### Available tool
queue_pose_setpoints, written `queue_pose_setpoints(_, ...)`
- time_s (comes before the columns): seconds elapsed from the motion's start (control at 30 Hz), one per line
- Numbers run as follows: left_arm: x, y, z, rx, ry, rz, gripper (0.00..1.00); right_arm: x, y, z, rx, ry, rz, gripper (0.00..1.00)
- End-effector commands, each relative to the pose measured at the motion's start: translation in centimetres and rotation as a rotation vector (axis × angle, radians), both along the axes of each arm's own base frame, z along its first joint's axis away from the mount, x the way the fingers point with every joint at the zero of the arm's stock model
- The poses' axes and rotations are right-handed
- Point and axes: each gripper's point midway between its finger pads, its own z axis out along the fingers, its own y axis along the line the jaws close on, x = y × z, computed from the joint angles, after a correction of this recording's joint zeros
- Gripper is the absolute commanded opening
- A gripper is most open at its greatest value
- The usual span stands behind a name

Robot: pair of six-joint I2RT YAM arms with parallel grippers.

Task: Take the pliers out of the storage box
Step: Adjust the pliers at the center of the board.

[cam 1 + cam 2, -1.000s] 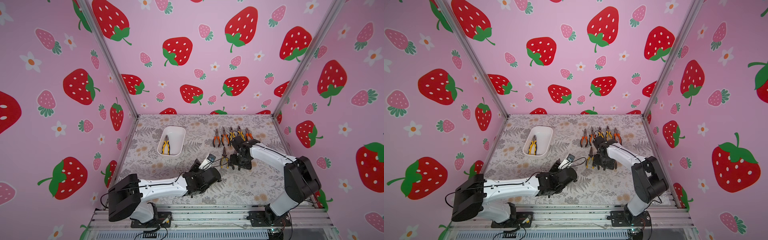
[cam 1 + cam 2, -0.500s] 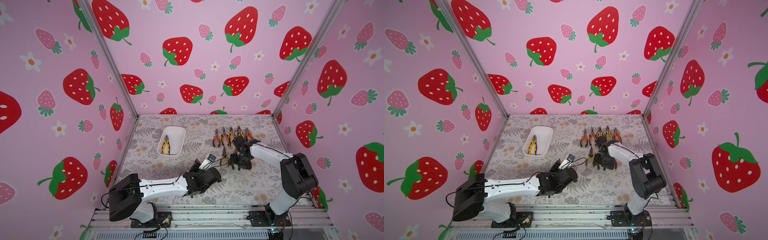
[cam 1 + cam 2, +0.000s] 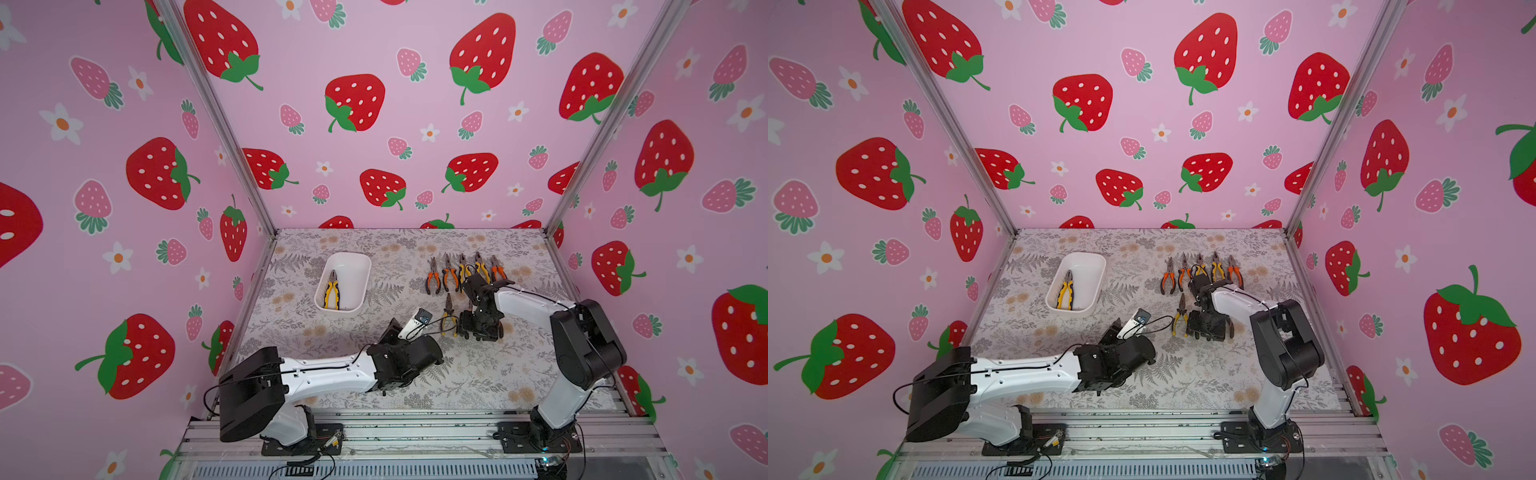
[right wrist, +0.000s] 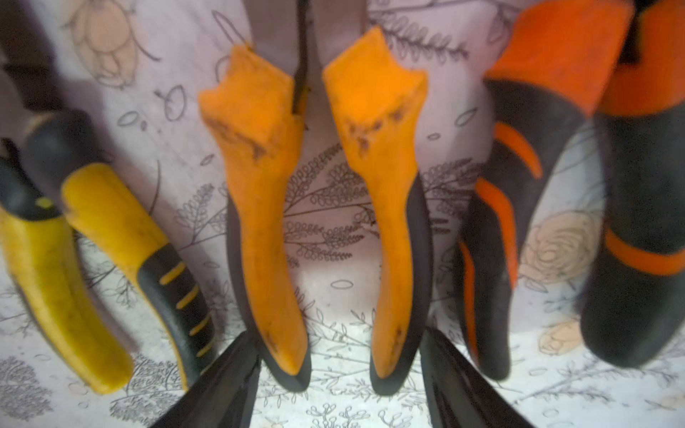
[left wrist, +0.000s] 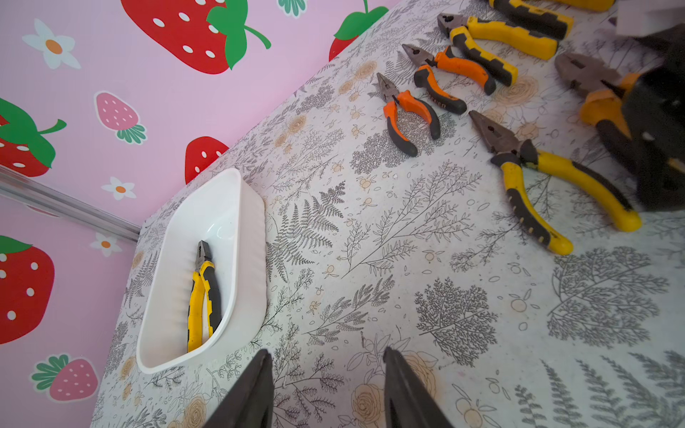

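The white storage box (image 3: 365,266) stands at the table's back left with one yellow-and-black pair of pliers (image 3: 331,291) lying in it, also clear in the left wrist view (image 5: 204,292). My left gripper (image 5: 326,355) hovers open over bare table in front of the box, empty. My right gripper (image 4: 339,341) is down over an orange-and-black pair of pliers (image 4: 255,207) that lies flat on the table. It is open, with one finger on either side of the spread handle ends, close against them. Both top views show only its black body (image 3: 482,324).
Several pliers lie in a row (image 3: 461,272) at the back right. A yellow-handled pair (image 3: 448,316) lies just left of my right gripper, and an orange-and-black pair (image 4: 493,229) just on its other side. Pink strawberry walls enclose the table.
The right gripper's fingers have drawn in a little around the handle ends. The right arm's elbow has shifted slightly. The left arm has not moved.
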Motion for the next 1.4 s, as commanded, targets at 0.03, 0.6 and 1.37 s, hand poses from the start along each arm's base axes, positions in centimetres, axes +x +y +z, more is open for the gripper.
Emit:
queue_pose_setpoints(0.03,0.4,-0.5,0.9,-0.008,-0.007,0.006,0.5,0.4,-0.1,-0.3,-0.008,0.009,0.018,0.68)
queue_pose_setpoints(0.6,0.4,-0.6,0.8,-0.005,-0.005,0.005,0.5,0.0,-0.3,-0.9,-0.029,0.043,0.111,0.61)
queue_pose_setpoints(1.37,0.4,-0.5,0.8,-0.004,-0.007,0.007,0.5,-0.4,1.4,2.6,0.056,-0.043,0.102,0.71)
